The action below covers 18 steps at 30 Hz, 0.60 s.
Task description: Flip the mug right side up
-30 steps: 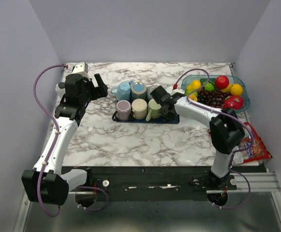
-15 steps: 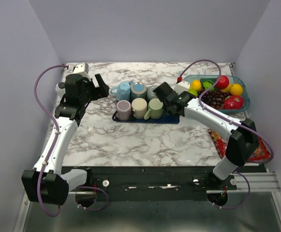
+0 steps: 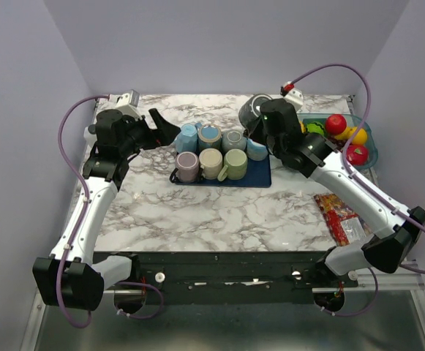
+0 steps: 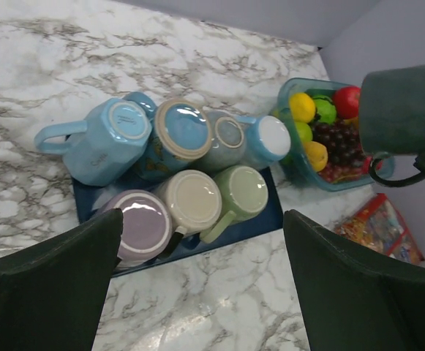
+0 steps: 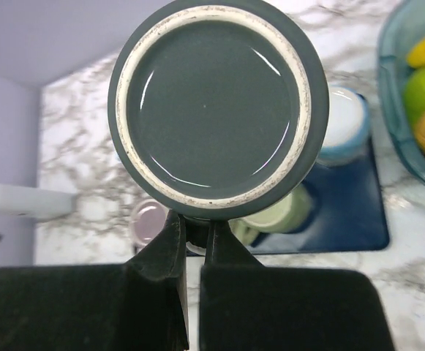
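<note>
A dark grey-green mug (image 3: pixel 253 111) hangs in the air above the back right of the dark blue tray (image 3: pixel 260 178). My right gripper (image 3: pixel 265 123) is shut on its handle. In the right wrist view the mug's round base (image 5: pixel 212 102) faces the camera, and the right gripper (image 5: pixel 196 219) pinches the handle just below it. The left wrist view shows the mug (image 4: pixel 402 110) at the upper right with its handle at the bottom. My left gripper (image 3: pixel 165 124) is open and empty, left of the tray; its fingers (image 4: pixel 358 292) frame the tray.
Several mugs sit upside down on the tray, among them light blue (image 3: pixel 187 137), purple (image 3: pixel 186 165), cream (image 3: pixel 211 163) and green (image 3: pixel 234 164). A teal bowl of fruit (image 3: pixel 367 136) stands at the back right. A red snack packet (image 3: pixel 344 219) lies at the right.
My right arm has lifted the dark mug off the tray and carried it up and toward the back. The left gripper has turned slightly toward the tray.
</note>
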{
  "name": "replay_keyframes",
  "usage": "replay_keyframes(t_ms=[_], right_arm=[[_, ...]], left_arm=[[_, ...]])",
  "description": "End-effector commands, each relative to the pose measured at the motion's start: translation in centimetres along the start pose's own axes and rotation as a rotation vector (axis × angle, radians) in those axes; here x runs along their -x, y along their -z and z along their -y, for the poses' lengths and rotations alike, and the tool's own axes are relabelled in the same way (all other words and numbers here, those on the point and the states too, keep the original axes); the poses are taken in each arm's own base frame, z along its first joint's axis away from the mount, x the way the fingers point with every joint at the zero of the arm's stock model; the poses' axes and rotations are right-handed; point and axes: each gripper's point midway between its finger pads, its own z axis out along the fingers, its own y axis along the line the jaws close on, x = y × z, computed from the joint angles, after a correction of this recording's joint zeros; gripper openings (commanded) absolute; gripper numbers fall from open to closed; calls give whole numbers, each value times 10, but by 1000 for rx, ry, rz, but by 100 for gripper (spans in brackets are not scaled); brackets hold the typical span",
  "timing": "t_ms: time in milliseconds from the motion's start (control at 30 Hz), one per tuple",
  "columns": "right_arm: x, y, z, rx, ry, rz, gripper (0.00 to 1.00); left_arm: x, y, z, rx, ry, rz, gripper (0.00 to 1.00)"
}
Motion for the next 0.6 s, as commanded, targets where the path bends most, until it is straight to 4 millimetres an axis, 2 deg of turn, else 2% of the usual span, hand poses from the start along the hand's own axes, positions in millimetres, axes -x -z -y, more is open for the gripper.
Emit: replay_keyframes(t_ms=[0,33,100,133,167,233,267,333,400,467,567], right_arm=[[61,42,-76,358,-90,111,1],[71,50,-88,418,-106,135,1],[79,65,-105,524,-112,133,1],[90,74,-114,576,-132,156,1],[94,79,-120,607,-137,159,1],[105,95,-135,696,-155,175,1],[109,99,-139,723,-163,182,1],[118,113,-150,805,-187,197,1],[118,122,-159,869,-195,190,1],[127,129,-166,913,-232,204,1],[127,139,-175,980,-244,185,1]], left_arm=[[21,9,60,-259,48,31,99],[22,11,69,-301,75,28,99],[27,18,94,-423,60,42,99],[29,22,105,-471,55,46,99],[36,26,119,-535,57,71,99],[34,35,142,-637,53,55,99],[39,38,153,-689,61,68,99],[40,42,167,-744,81,60,99],[43,45,183,-806,116,56,99],[46,46,193,-849,137,61,99],[53,50,203,-907,190,72,99]])
